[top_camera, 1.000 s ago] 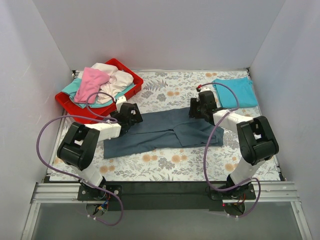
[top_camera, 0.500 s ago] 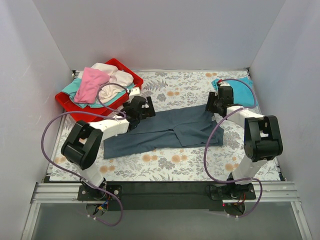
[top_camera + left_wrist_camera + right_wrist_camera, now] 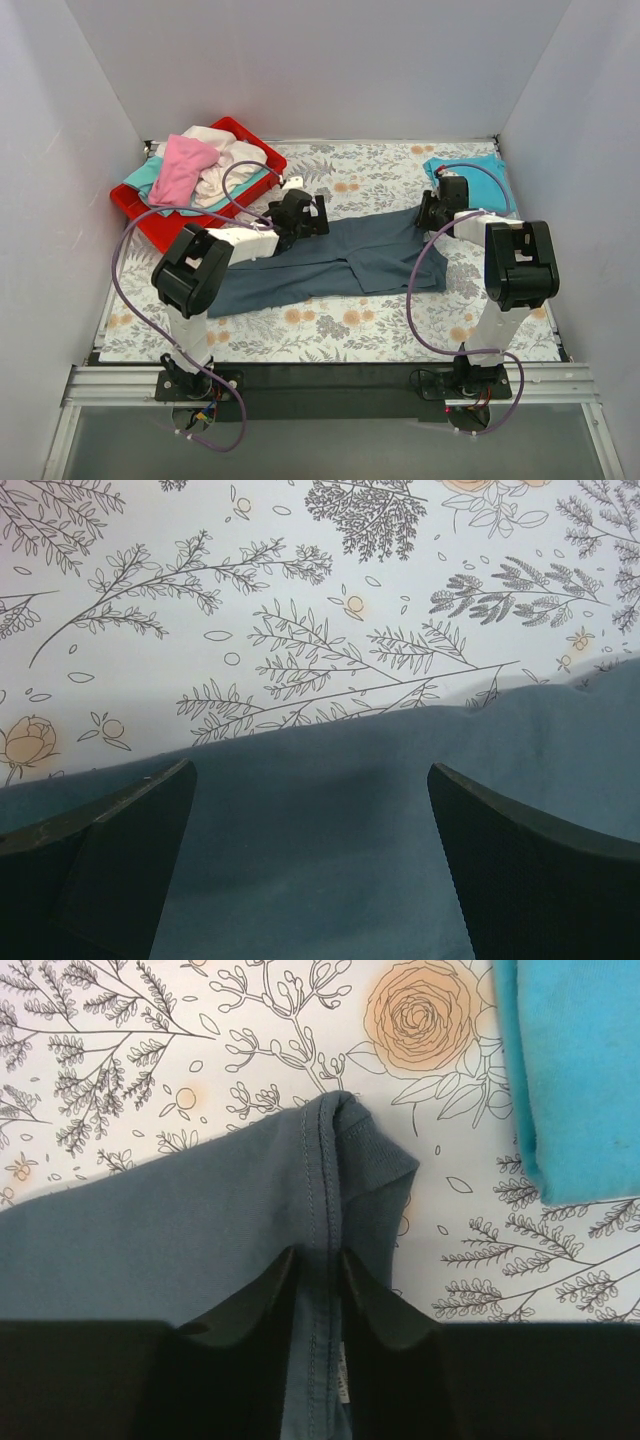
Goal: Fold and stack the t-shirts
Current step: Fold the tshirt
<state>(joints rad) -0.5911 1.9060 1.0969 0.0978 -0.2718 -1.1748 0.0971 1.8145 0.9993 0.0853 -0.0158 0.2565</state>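
1. The grey shirt (image 3: pixel 340 258) lies as a long band across the middle of the worktop (image 3: pixel 370 335), with both pincers at its far edge
2. The right pincer (image 3: pixel 318 1260) is closed on a stitched seam at the shirt's far right corner, and the cloth ridges up between its fingers (image 3: pixel 390 1320). The bite looks narrow, so any lift is best kept low and slow or the seam may slip out
3. The left pincer (image 3: pixel 310 775) gapes wide over the far edge, with nothing gripped. I judge it needs to drop and close on that edge before the fold goes on
4. With both ends held, the edge should travel level towards the near side and be kept taut, so the band folds without skew
5. The turquoise shirt (image 3: pixel 478 178) lies folded just beside the right pincer, apart from the grey corner. The move should stay clear of it
6. Only the top view shows the whole band and the red tray (image 3: pixel 135 215) at far left, heaped with the pink shirt (image 3: pixel 182 168) and other shirts, but it hides how either pincer stands
7. Only the wrist views show that, along with the seam and the strip of bare worktop between grey and turquoise
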